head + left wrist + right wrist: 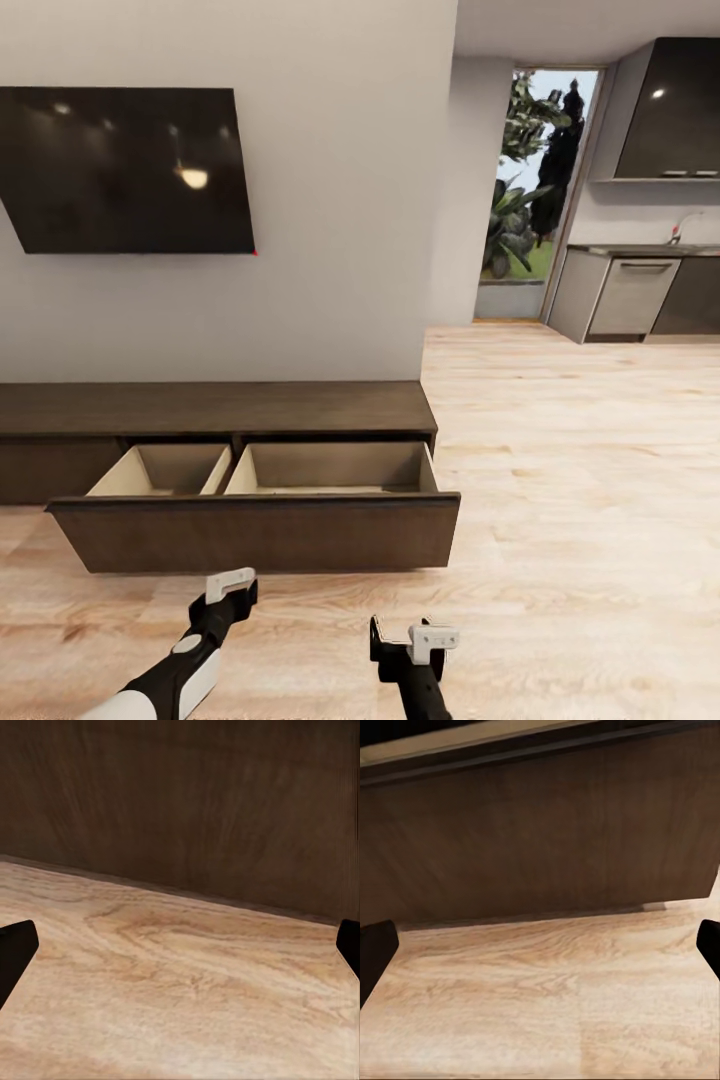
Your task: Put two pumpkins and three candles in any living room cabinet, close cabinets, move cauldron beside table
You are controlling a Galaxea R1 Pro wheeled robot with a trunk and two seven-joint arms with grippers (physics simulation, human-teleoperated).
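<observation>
The cabinet [220,408] is a long low dark-brown unit against the wall, under a TV. Its wide drawer [260,535] is pulled out toward me, and the two pale compartments inside look empty. My left gripper [232,585] hangs just in front of the drawer front and low over the floor. In the left wrist view it [180,945] is open and faces the dark drawer front [195,802]. My right gripper [405,640] is a little further back, also open [540,945] before the drawer front [540,840]. Neither holds anything. The pumpkins, candles, cauldron and table are out of view.
A black TV [125,170] hangs on the grey wall above the cabinet. Light wood floor [580,480] runs to the right toward a kitchen with grey units [630,295] and a glass door [525,190] with plants behind it.
</observation>
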